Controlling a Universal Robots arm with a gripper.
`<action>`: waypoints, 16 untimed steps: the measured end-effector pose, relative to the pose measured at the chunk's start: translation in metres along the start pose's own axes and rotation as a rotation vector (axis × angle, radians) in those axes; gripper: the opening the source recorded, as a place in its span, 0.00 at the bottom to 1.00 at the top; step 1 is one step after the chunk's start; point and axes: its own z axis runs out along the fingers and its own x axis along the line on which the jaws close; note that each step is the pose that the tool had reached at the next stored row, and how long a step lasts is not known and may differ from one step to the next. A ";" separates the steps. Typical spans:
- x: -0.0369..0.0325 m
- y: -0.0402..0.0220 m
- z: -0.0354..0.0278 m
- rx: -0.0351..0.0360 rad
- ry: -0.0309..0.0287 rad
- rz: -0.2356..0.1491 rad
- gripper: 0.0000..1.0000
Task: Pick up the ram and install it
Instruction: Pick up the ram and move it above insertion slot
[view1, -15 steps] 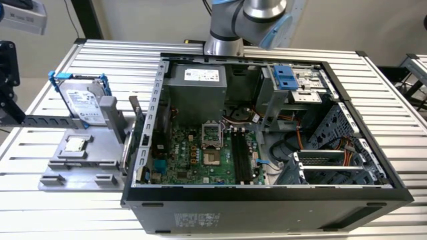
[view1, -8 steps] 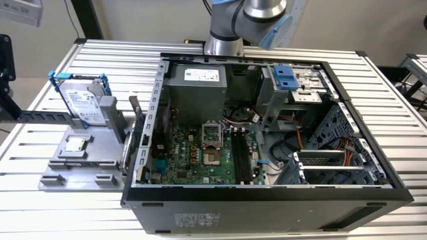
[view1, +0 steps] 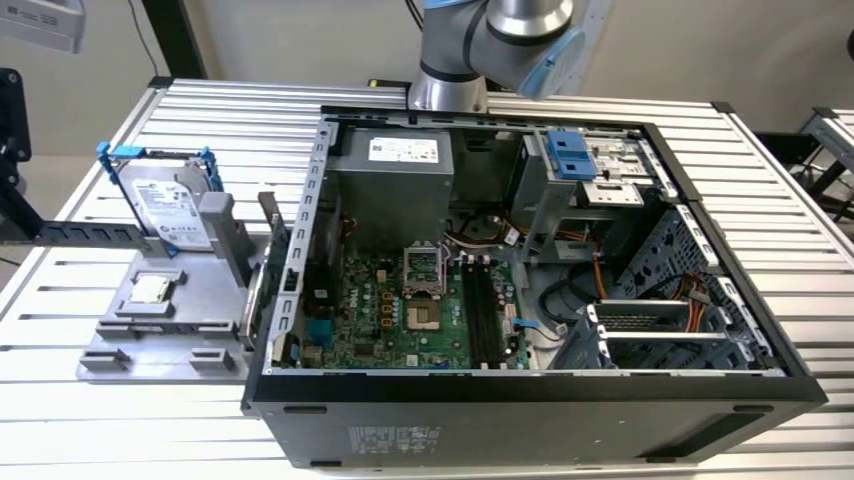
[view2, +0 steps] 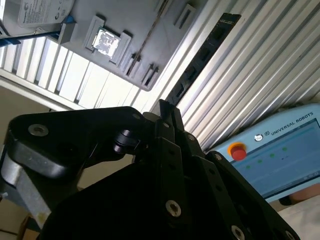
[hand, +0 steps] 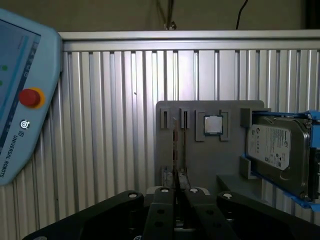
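My gripper is shut on the ram, high above the table. The second wrist view shows the ram as a long dark stick with a row of chips, reaching out from the gripper over the ribbed tabletop. In the first wrist view the ram is edge-on, a thin line running from between the closed fingers, over the grey fixture. The open computer case shows the green motherboard with its long black memory slots.
The grey fixture sits at the exterior view's left of the case, carrying a hard drive in a blue frame and a processor chip. A light blue teach pendant lies beside it. Drive cages and cables fill the case's right half.
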 end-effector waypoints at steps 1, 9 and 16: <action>0.0000 -0.0012 -0.0003 -0.0003 0.0003 0.000 0.00; -0.0008 -0.0290 -0.0006 -0.0017 0.0001 0.000 0.00; -0.0016 -0.0555 -0.0013 -0.0025 0.0001 0.000 0.00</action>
